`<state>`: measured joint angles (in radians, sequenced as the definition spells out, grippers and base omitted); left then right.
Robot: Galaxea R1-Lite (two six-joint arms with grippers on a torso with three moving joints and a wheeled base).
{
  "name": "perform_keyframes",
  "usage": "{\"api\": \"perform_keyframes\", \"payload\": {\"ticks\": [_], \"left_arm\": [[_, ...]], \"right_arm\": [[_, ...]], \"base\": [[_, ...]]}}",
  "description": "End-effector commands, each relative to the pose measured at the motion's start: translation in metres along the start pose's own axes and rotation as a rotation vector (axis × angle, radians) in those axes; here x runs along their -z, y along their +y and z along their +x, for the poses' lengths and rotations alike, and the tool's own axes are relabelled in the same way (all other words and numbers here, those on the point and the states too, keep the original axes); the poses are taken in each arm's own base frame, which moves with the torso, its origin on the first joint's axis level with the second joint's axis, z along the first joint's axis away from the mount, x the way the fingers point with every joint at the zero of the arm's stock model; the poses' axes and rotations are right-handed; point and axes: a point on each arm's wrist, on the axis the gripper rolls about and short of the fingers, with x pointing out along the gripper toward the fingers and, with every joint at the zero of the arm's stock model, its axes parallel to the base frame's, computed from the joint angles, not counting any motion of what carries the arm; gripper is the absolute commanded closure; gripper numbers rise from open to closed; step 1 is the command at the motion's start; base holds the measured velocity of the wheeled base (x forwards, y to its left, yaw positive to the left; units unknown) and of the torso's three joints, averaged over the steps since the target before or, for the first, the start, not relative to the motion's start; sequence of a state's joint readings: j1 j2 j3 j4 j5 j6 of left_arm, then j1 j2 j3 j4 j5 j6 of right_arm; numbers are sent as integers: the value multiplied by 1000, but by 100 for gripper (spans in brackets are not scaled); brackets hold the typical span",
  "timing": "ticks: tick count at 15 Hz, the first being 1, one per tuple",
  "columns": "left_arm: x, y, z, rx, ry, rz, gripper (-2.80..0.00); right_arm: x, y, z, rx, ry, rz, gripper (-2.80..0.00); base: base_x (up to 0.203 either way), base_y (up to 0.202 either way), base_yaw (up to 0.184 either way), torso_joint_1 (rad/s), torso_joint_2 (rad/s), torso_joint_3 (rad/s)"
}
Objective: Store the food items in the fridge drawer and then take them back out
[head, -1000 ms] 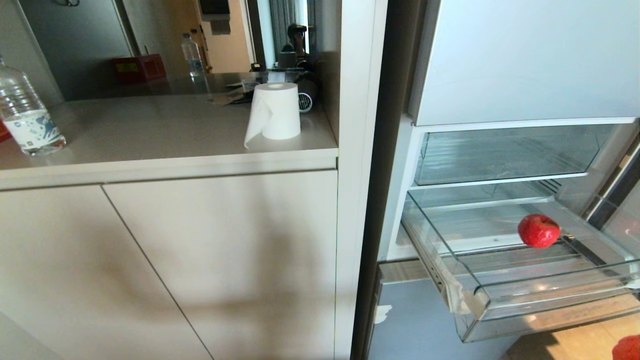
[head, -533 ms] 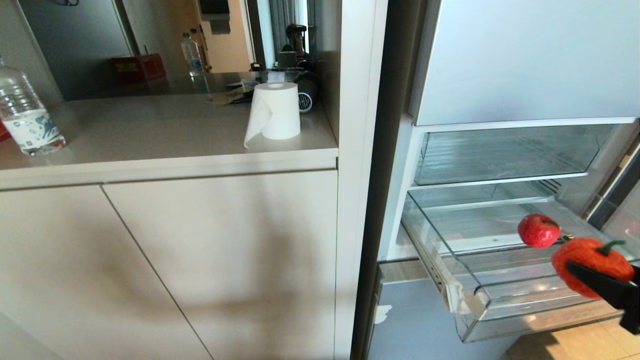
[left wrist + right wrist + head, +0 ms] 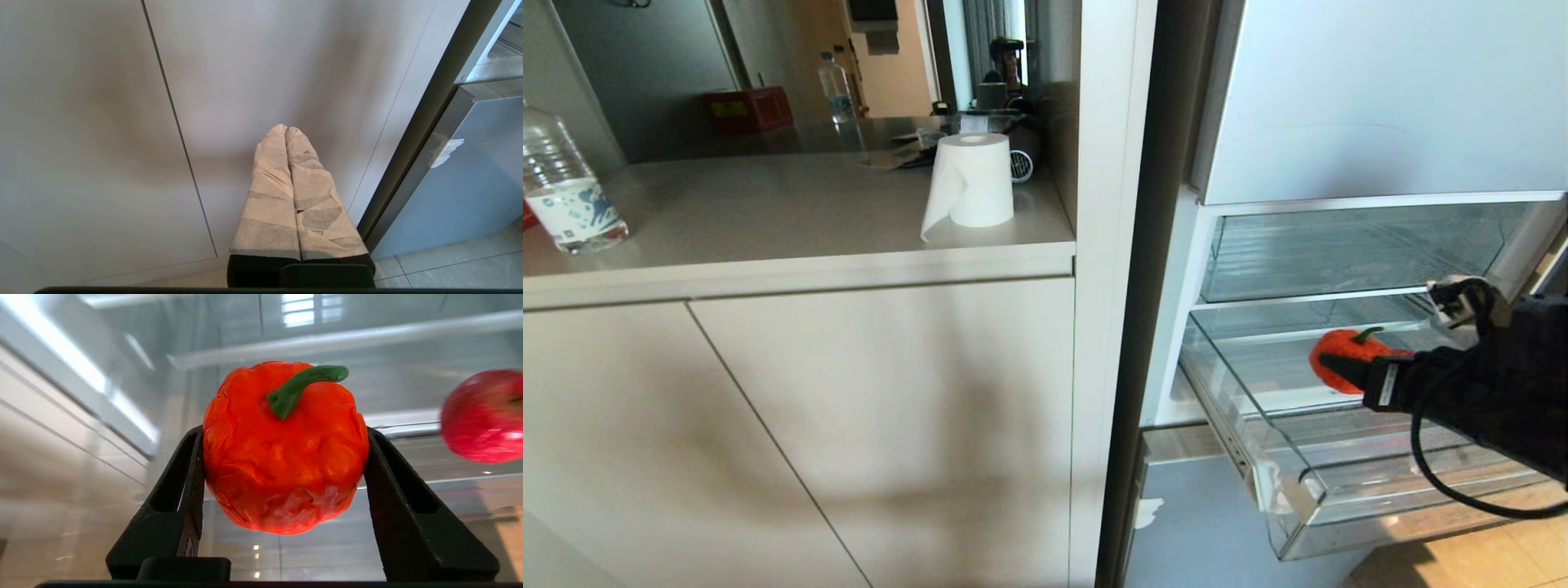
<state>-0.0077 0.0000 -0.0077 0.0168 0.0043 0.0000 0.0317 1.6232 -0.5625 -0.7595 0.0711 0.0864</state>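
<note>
My right tool (image 3: 282, 457) is clamped on the pumpkin (image 3: 282, 449) above the drawer (image 3: 1307, 490) — released here, it could roll into the apple (image 3: 482, 416); left tool (image 3: 288, 132) pressed together.

- Home kitchen, by the open fridge (image 3: 1339, 122) with clear drawers.
- Left of it: beige counter (image 3: 768, 212) over cabinets, paper roll (image 3: 972, 181), water bottle (image 3: 564, 192).

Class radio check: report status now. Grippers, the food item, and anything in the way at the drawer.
Right gripper shut on orange pumpkin, held above the open fridge drawer. Left gripper shut, parked facing the cabinet door. Red apple lies close beside the pumpkin.
</note>
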Motion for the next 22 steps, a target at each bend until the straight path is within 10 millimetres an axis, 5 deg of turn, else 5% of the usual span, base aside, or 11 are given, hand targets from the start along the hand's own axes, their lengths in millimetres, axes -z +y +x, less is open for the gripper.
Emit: {"api": "perform_keyframes", "payload": {"ticks": [1,15,16,22], "left_arm": [[0,0,0,0,2,0,0],[0,0,0,0,2,0,0],[0,0,0,0,2,0,0],[0,0,0,0,2,-1,0]], "right_arm": [[18,-4,33,9,85,5,0],[51,-13,109,56,195,9,0],[52,-14,110,57,198,9,-280],[28,-11,96,52,125,12,-280]], "base": [[0,0,0,0,0,0],[0,0,0,0,0,0],[0,0,0,0,0,0],[0,0,0,0,0,0]]}}
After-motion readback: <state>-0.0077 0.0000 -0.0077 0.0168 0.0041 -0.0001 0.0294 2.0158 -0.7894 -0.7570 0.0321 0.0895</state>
